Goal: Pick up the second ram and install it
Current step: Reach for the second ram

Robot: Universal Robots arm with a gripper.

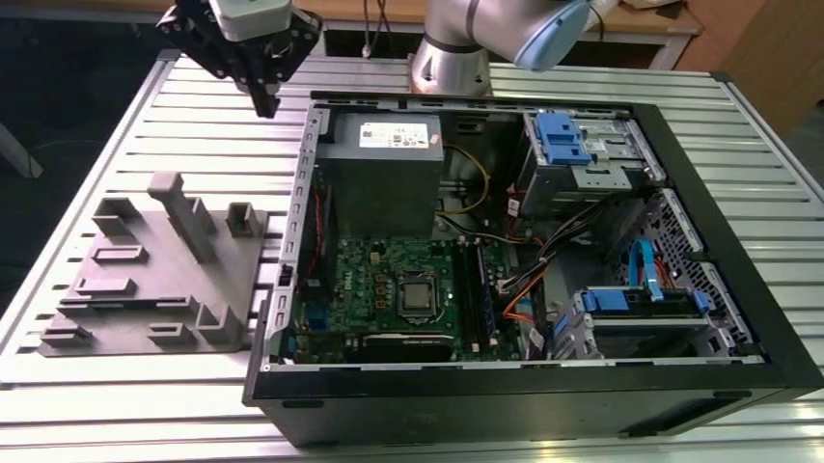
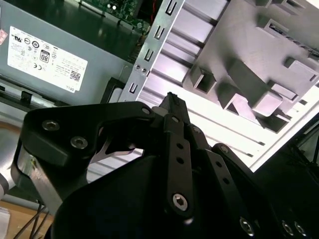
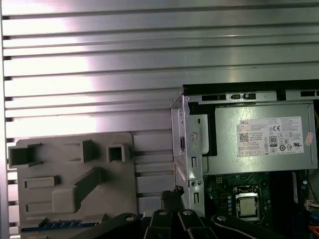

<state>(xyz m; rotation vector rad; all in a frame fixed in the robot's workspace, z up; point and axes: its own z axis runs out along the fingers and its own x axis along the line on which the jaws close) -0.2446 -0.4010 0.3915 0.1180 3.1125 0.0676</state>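
Gripper (image 2: pixel 172 98) closed on nothing, hovering beside computer case (image 1: pixel 309 174). Open wide, centre over second ram (image 3: pixel 65 225) on grey holder (image 3: pixel 119 189), grasp mid-length, keep level.

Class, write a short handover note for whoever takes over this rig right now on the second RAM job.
Gripper: shut, holding nothing, raised over the ribbed metal table between the grey plastic fixture tray and the open black computer case.
Second ram: the dark blue-green memory stick lies in the tray in the first wrist view, untouched.
Done: nothing of this step shows.
Left: pick-up and installation.
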